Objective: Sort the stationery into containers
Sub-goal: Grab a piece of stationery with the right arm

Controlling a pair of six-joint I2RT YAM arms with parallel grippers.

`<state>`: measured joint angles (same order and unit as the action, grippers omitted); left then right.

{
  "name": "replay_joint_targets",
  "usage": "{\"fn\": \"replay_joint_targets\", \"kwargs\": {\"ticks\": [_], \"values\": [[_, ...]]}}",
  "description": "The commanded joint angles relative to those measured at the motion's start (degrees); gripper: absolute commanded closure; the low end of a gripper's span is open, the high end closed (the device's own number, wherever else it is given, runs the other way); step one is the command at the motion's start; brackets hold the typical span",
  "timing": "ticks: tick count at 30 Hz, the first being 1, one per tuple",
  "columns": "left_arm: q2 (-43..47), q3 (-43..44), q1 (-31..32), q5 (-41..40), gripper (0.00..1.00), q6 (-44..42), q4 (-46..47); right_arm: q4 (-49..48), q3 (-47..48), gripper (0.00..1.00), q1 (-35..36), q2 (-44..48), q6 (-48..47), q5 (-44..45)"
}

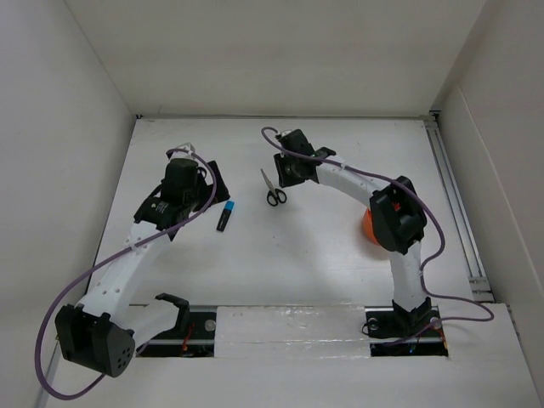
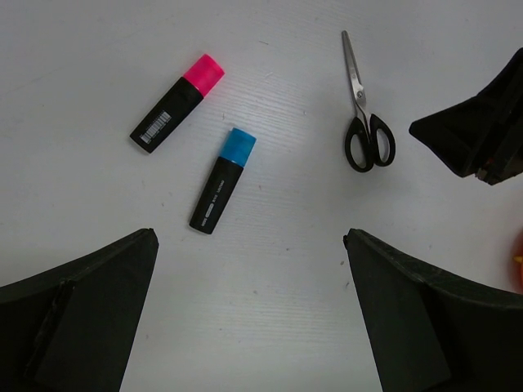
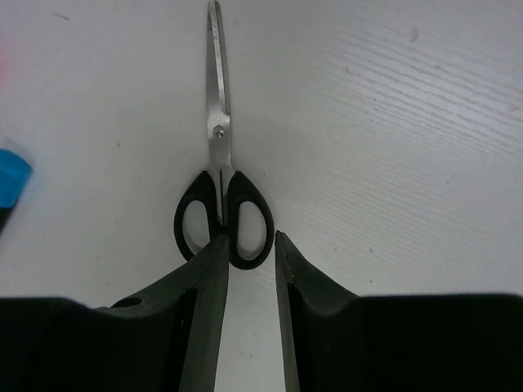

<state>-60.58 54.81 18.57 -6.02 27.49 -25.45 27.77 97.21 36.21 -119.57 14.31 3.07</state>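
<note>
Black-handled scissors (image 1: pixel 272 189) lie shut on the white table, blades pointing away; they also show in the left wrist view (image 2: pixel 364 114) and the right wrist view (image 3: pixel 221 188). My right gripper (image 1: pixel 284 176) hovers just behind the handles, its fingers (image 3: pixel 204 294) a narrow gap apart and holding nothing (image 3: pixel 249 237). A blue-capped black marker (image 1: pixel 224 216) (image 2: pixel 223 180) and a pink-capped black marker (image 2: pixel 177 102) lie ahead of my left gripper (image 2: pixel 249 237), which is wide open and empty (image 1: pixel 202 202). The orange cup (image 1: pixel 367 225) is mostly hidden behind the right arm.
White walls enclose the table on the left, back and right. A metal rail (image 1: pixel 455 195) runs along the right side. The right gripper's body (image 2: pixel 482 131) shows at the right of the left wrist view. The blue marker's cap (image 3: pixel 12 184) shows at the right wrist view's left edge.
</note>
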Motion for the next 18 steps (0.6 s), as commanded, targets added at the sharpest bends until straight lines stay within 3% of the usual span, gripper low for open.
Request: {"fn": "replay_joint_targets", "kwargs": {"ticks": [1, 18], "values": [[1.3, -0.8, -0.2, 0.7, 0.01, -1.1, 1.5, 0.2, 2.5, 0.65, 0.5, -1.9, -0.6, 1.3], [1.9, -0.8, -0.2, 0.7, 0.01, -1.1, 1.5, 2.8, 2.0, 0.68, 0.5, -8.2, -0.1, 2.5]]}}
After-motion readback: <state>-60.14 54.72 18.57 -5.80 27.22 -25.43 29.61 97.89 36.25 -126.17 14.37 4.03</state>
